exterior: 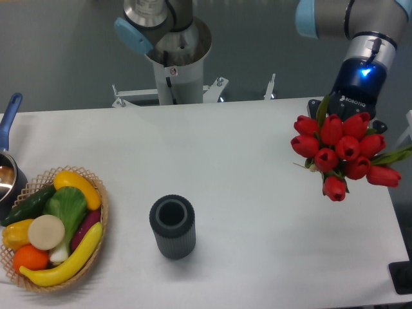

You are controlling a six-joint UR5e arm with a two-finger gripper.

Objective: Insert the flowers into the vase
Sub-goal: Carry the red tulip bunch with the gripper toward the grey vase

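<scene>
The flowers (340, 152), a bunch of red tulips with green leaves, hang in the air over the right side of the table, blossoms turned toward the camera. My gripper (348, 121) sits directly behind and above the bunch and holds it up by the stems. The blossoms hide its fingertips. The vase (172, 226), a small dark grey ribbed cylinder with a round open mouth, stands upright near the table's front middle. It is far to the lower left of the flowers.
A wicker basket (100, 193) of vegetables and fruit sits at the front left. Behind it, a blue-handled pot (9, 172) rests at the left edge. The arm's base column (175, 64) rises behind the table's back edge. The table's right edge lies just past the flowers.
</scene>
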